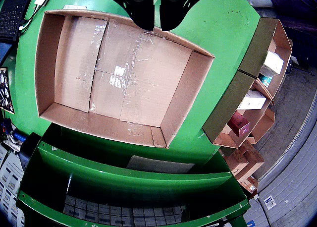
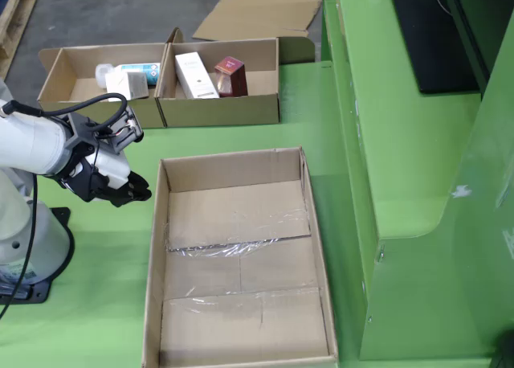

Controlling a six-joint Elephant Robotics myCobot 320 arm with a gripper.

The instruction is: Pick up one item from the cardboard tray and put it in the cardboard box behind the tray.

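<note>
Gripper: black gripper (image 2: 131, 193) at the left of the fixed view, beside the big open brown cardboard box (image 2: 241, 169); open or closed, cannot tell.
Items: white carton (image 2: 195, 75) and dark red box (image 2: 230, 75) in the shallow cardboard tray (image 2: 221, 111), upper middle.
Surface: green table (image 2: 305, 127).

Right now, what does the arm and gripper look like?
White cylindrical arm on a grey round base, with a black cable looped over it. The gripper is black with dark fingers; from the wrist view it shows only as a black silhouette.
</note>
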